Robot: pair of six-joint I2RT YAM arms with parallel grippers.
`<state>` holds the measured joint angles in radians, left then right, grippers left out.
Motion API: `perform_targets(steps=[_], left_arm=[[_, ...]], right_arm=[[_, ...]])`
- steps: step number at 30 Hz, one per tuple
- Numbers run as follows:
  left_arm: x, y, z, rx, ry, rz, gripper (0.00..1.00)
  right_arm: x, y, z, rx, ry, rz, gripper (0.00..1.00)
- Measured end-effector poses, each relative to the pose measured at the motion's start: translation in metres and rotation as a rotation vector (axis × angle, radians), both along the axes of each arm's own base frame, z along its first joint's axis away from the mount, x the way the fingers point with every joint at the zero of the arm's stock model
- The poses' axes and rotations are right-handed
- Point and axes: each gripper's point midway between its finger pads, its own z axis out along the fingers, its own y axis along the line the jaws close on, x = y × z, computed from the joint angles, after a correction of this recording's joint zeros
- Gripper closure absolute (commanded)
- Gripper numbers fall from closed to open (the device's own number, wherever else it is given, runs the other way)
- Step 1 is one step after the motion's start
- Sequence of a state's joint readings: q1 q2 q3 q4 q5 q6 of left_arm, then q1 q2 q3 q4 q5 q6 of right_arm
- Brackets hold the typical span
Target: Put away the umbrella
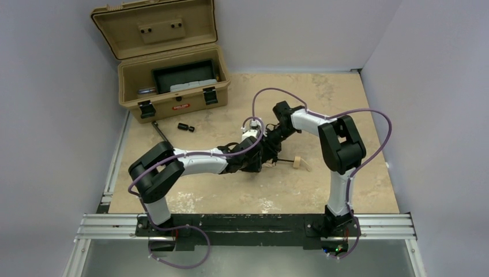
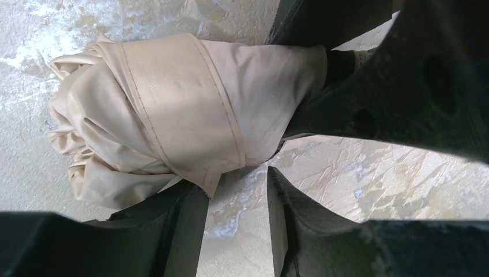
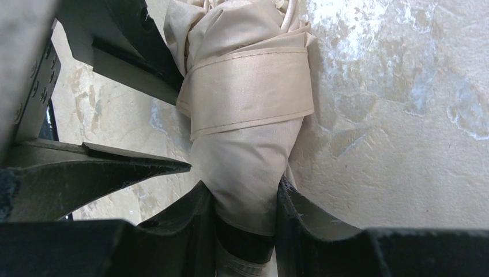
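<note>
The umbrella (image 2: pixel 173 109) is a small rolled beige bundle with a fabric band around it, lying on the table. In the top view only its pale wooden handle (image 1: pixel 297 162), thin dark shaft and a bit of beige cloth show, and the rest of the bundle is hidden under the two grippers. My right gripper (image 3: pixel 245 193) is shut on the umbrella (image 3: pixel 248 109) at its narrow end. It also shows in the top view (image 1: pixel 268 149). My left gripper (image 2: pixel 236 179) is open beside the bundle with bare table between its fingers, and the band's tip touches its left finger (image 2: pixel 173 231). It sits mid-table in the top view (image 1: pixel 254 163).
An open tan hard case (image 1: pixel 130 78) with a black tray inside stands at the back left. A small black cylinder (image 1: pixel 184 127) and a thin dark rod (image 1: pixel 161 133) lie in front of it. White walls close in the table on the left and right.
</note>
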<state>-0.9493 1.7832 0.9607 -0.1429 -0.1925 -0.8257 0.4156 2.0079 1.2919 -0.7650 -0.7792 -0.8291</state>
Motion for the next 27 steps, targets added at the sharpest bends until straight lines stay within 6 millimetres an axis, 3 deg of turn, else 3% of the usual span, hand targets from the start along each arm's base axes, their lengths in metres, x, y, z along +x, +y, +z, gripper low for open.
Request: perform_targets(steps=[27], left_arm=[[-0.006,0.017,0.002,-0.047,-0.008,-0.005,0.39]], right_arm=[[0.007,0.011,0.001,0.032,-0.071,0.043,1.0]])
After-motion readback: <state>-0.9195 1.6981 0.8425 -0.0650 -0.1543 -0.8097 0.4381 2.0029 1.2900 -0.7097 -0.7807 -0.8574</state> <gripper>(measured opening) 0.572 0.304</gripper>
